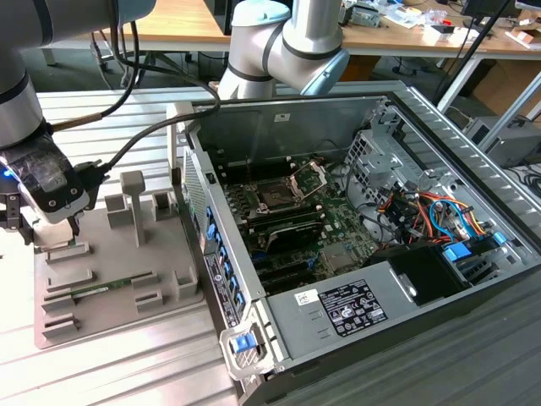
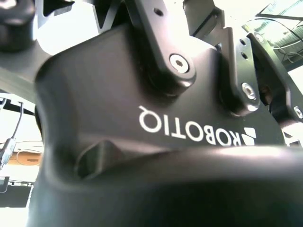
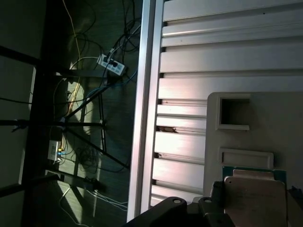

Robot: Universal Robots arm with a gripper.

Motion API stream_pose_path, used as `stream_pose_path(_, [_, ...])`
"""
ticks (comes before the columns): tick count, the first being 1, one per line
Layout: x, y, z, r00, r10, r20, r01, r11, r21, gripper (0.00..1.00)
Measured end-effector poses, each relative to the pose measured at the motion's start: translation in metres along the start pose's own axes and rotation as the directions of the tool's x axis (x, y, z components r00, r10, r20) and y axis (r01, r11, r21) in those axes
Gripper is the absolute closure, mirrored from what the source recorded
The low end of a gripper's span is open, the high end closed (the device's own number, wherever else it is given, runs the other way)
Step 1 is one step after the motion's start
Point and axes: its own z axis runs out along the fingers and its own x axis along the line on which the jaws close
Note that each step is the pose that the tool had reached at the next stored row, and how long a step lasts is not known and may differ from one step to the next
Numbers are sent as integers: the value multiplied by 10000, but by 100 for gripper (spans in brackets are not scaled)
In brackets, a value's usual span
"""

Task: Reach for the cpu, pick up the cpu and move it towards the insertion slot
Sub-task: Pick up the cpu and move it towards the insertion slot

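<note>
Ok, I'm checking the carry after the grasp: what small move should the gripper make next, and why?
Probably a short carry of the cpu towards the insertion slot: in the exterior view the gripper hangs over the grey tray, apart from the insertion slot, and in the first wrist view the cpu is held between the fingers above that tray.

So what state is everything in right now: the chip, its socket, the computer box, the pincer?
cpu: held in the pincer over the grey tray, silvery side up.
insertion slot: metal frame swung open, dark centre bare.
computer case: on its side, cover off.
pincer: hanging low over the grey tray, holding the cpu.
</note>
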Motion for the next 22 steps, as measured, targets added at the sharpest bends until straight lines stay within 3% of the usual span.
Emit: stream_pose_path(22, [0,5,-83,10000,0,1,0,10000,-11,46])
